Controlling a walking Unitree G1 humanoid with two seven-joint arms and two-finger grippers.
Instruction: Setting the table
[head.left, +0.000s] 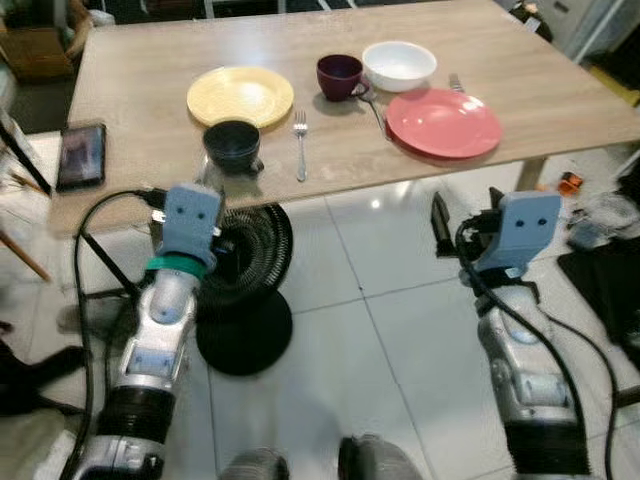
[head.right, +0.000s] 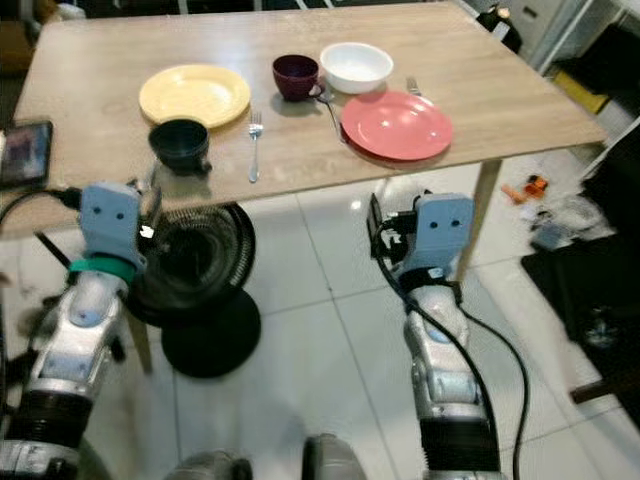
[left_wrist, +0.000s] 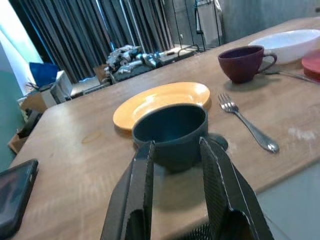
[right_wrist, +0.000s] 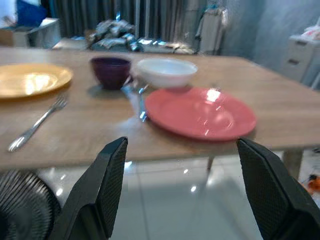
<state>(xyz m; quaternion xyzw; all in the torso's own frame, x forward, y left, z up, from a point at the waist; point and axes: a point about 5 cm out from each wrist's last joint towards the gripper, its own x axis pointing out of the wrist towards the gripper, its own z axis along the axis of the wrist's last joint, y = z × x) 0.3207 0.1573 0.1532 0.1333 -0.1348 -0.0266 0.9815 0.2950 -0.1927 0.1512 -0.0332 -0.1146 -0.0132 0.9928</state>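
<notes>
A wooden table (head.left: 540, 90) carries a yellow plate (head.left: 240, 95), a dark teal cup (head.left: 232, 143), a fork (head.left: 300, 145), a maroon mug (head.left: 340, 76), a white bowl (head.left: 399, 65), a spoon (head.left: 375, 108) and a pink plate (head.left: 443, 122). My left gripper (left_wrist: 175, 147) is at the table's front edge, pointing at the teal cup (left_wrist: 171, 132). It is open, and the cup sits just beyond its fingertips. Lower down, in front of the table and short of the pink plate (right_wrist: 200, 112), my right gripper (right_wrist: 182, 145) is wide open and holds nothing.
A dark phone (head.left: 81, 155) lies at the table's left front corner. A black floor fan (head.left: 245, 290) stands under the table edge between my arms. A second fork (head.left: 455, 82) lies behind the pink plate. Clutter sits on the tiled floor at the right.
</notes>
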